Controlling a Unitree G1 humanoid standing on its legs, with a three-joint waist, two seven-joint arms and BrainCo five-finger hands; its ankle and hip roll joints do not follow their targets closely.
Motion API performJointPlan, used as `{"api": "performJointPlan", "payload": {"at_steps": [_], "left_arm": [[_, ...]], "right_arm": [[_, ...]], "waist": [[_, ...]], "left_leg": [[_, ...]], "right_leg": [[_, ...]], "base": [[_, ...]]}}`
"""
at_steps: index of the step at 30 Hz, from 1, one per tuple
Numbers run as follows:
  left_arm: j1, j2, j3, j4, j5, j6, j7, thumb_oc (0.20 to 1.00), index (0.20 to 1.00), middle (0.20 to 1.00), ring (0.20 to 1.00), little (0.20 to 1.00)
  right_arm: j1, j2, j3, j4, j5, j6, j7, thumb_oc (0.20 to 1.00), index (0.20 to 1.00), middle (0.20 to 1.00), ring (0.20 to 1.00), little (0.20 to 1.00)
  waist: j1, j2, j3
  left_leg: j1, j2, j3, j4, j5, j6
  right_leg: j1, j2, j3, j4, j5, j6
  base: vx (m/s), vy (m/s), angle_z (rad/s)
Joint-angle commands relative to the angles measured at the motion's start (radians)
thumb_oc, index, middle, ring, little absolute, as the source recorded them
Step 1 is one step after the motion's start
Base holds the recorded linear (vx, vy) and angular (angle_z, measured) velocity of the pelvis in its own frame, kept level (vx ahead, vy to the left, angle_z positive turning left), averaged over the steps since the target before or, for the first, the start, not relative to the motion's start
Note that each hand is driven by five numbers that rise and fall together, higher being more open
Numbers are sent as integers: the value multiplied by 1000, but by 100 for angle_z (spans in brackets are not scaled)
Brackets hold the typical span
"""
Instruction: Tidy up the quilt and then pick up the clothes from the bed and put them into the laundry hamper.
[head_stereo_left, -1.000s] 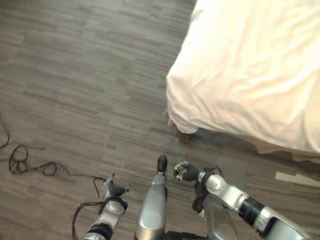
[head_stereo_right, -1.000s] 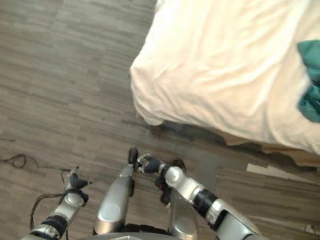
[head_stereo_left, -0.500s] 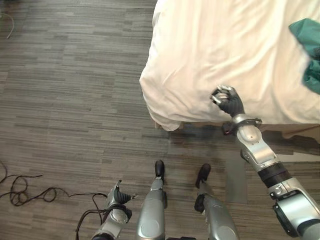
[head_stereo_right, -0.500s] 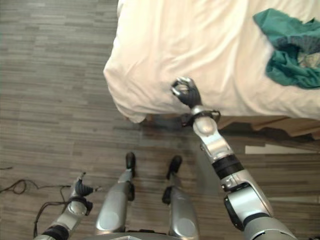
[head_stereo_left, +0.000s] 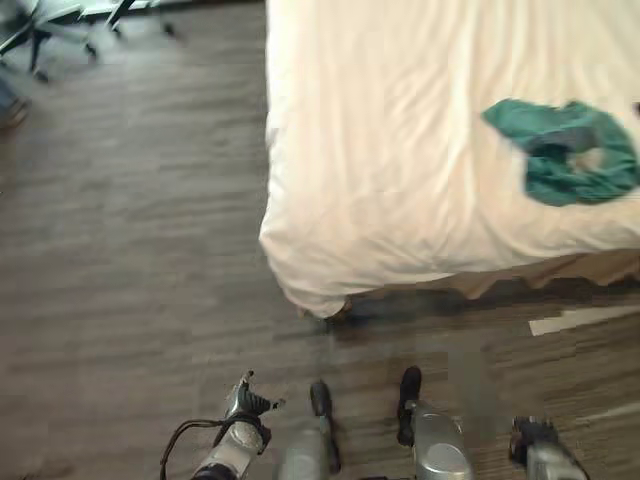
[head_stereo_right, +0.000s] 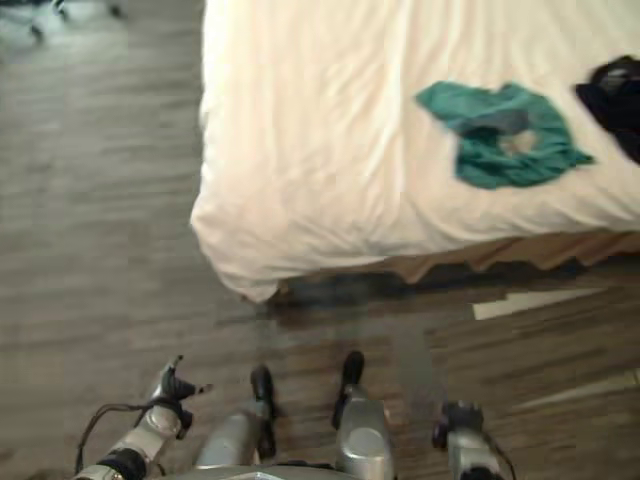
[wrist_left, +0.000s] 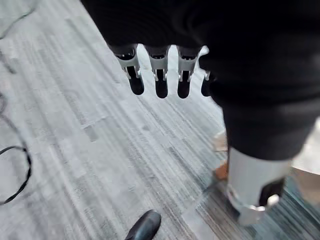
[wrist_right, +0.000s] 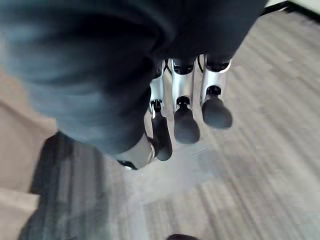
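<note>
Your left hand (wrist_left: 165, 60) hangs over the wood floor (head_stereo_left: 130, 250), and in its wrist view the fingers (wrist_left: 161, 80) point down in a loose row, a little apart, holding nothing. In the left eye view you find this hand (head_stereo_left: 243, 405) at the bottom of the frame, left of centre, low and close to you.

Your right hand (wrist_right: 185, 100) also hangs over the floor. Its fingers (wrist_right: 186, 122) are relaxed and side by side, not curled around anything, with only floor past the tips. In the right eye view it (head_stereo_right: 458, 420) sits at the bottom edge, right of centre.

Both hands are well apart from the bed (head_stereo_right: 330, 180), which takes the upper right part of both eye views. The cream quilt (head_stereo_left: 380, 150) covers it and falls over the near corner down toward the floor, with soft wrinkles on it. Under its lower edge, a tan strip of the bed base (head_stereo_right: 500, 255) shows.

The clothes lie on top of the quilt, far from your fingers. A green garment (head_stereo_right: 500, 130) is crumpled in the upper right of the frame, near the front edge of the bed. A dark garment (head_stereo_right: 615, 90) lies just to the right of it, at the right border of the right eye view, cut by the frame.

On the floor below the bed, at the right, a pale flat strip (head_stereo_left: 575, 320) lies.
</note>
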Motion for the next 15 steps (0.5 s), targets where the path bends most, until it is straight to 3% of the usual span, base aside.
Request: {"api": "performJointPlan", "payload": {"at_steps": [1, 2, 3, 4, 5, 6, 7, 8, 9, 11, 13, 15], "left_arm": [[-13, 28, -42, 31, 84, -5, -19, 1000, 1000, 1000, 1000, 1000], [-25, 36, -70, 55, 140, 0, -43, 1000, 1000, 1000, 1000, 1000], [-25, 35, -70, 55, 140, 0, -43, 1000, 1000, 1000, 1000, 1000], [-31, 40, -80, 72, 168, -3, -51, 1000, 1000, 1000, 1000, 1000], [-31, 58, -136, 66, 281, -14, -70, 1000, 1000, 1000, 1000, 1000], [-36, 66, -149, 89, 324, -5, -72, 1000, 1000, 1000, 1000, 1000], [-36, 64, -148, 90, 326, -5, -72, 1000, 1000, 1000, 1000, 1000], [-50, 57, -144, 80, 305, -17, -65, 1000, 1000, 1000, 1000, 1000], [-57, 56, -131, 86, 286, -8, -53, 1000, 1000, 1000, 1000, 1000], [-63, 54, -110, 94, 258, -15, -32, 1000, 1000, 1000, 1000, 1000], [-53, 36, -74, 116, 217, -13, -7, 1000, 1000, 1000, 1000, 1000], [-39, 23, -55, 120, 193, -17, 16, 1000, 1000, 1000, 1000, 1000]], "right_arm": [[-10, 25, 33, 40, -64, -1, 53, 1000, 1000, 1000, 1000, 1000], [19, 27, 62, 66, -138, 10, 66, 1000, 1000, 1000, 1000, 1000], [20, 27, 62, 66, -138, 10, 66, 1000, 1000, 1000, 1000, 1000], [15, 28, 84, 85, -181, 16, 75, 1000, 1000, 1000, 1000, 1000], [38, 33, 114, 102, -237, 8, 78, 1000, 1000, 1000, 1000, 1000], [37, 27, 120, 94, -228, 11, 83, 1000, 1000, 1000, 1000, 1000], [38, 26, 121, 93, -227, 12, 83, 1000, 1000, 1000, 1000, 1000], [33, 20, 142, 85, -230, 8, 73, 1000, 1000, 1000, 1000, 1000], [15, 16, 153, 81, -228, 13, 65, 1000, 1000, 1000, 1000, 1000], [-4, 13, 161, 66, -228, 8, 52, 1000, 1000, 1000, 1000, 1000], [-24, 15, 168, 54, -214, 5, 45, 1000, 1000, 1000, 1000, 1000], [-26, 12, 191, 33, -227, 1, 39, 1000, 1000, 1000, 1000, 1000]], "waist": [[-30, 16, -59], [-50, 22, -81], [-51, 23, -81], [-50, 26, -102], [-43, 22, -139], [-79, 35, -148], [-75, 36, -149], [-53, 27, -136], [-38, 17, -121], [-7, -2, -109], [22, -28, -113], [51, -38, -107]], "left_leg": [[83, -13, 9, 3, -104, -41], [134, -29, 31, 9, -150, -38], [135, -28, 30, 9, -150, -38], [158, -39, 56, 31, -170, -38], [163, -28, 102, 149, -210, -41], [166, 3, 131, 248, -157, -76], [163, 7, 135, 255, -159, -80], [49, 74, 104, 580, -14, -155], [-7, 67, 49, 685, 40, -170], [-95, 53, -23, 786, -14, -145], [-147, 18, -114, 702, -38, -86], [-193, 12, -216, 593, -93, -63]], "right_leg": [[-85, -44, 12, 173, -117, 100], [-80, -18, -123, 122, -150, 102], [-79, -18, -123, 121, -150, 102], [-58, -26, -244, 75, -154, 69], [19, 0, -312, -26, -221, -12], [21, 55, -242, -39, -235, -39], [21, 62, -239, -46, -233, -43], [98, 129, -176, -139, -258, -91], [105, 150, -120, -150, -253, -105], [142, 168, -31, -194, -264, -103], [154, 154, 100, -214, -240, -75], [192, 150, 217, -246, -237, -51]], "base": [[409, 43, -97], [335, 37, -57], [432, 31, -61], [369, -114, -87], [545, -182, -102], [387, -200, -131], [360, -207, -131], [264, -151, -123], [293, -129, -149], [155, 116, -238], [234, 268, -310], [419, 352, -220]]}}
